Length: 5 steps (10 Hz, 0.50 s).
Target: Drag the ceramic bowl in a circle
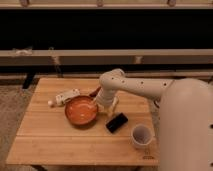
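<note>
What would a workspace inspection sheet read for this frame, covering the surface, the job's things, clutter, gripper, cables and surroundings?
Surface: wooden table, light planked top.
Job's things: ceramic bowl, orange, upright, left of the table's middle.
Clutter: white cup at front right; black flat object between cup and bowl; white oblong item behind the bowl to the left; reddish item behind the bowl, partly hidden by the arm.
Gripper: gripper low at the bowl's right rim; contact cannot be told.
Cables: a bit of dark cable at the table's right edge.
Surroundings: pale rail across a dark background; carpeted floor at left.
</note>
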### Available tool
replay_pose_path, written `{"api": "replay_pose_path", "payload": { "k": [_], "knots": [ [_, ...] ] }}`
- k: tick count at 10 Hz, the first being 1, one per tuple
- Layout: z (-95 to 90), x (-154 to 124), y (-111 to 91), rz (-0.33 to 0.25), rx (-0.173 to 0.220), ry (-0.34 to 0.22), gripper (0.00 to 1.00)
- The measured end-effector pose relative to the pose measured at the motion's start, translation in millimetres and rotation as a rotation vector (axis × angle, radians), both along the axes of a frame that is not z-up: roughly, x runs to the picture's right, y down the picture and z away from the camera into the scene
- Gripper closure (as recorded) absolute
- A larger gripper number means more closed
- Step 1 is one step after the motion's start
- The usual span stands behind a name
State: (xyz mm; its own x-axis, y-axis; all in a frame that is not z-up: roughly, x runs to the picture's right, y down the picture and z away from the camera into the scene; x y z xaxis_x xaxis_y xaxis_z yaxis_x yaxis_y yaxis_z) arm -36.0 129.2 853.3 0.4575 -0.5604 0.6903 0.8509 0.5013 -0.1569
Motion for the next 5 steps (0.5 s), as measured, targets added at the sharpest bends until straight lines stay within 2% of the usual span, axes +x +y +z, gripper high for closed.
{"api": "replay_pose_path", "payload": {
  "k": [2, 3, 5],
  "knots": [
    [5.9, -11, 7, -0.007, -0.009, -0.006, 0.24],
    [6.4, -13, 9, -0.010, -0.008, -0.008, 0.30],
    [6.2, -14, 14, -0.013, -0.007, -0.015, 0.48]
  ]
}}
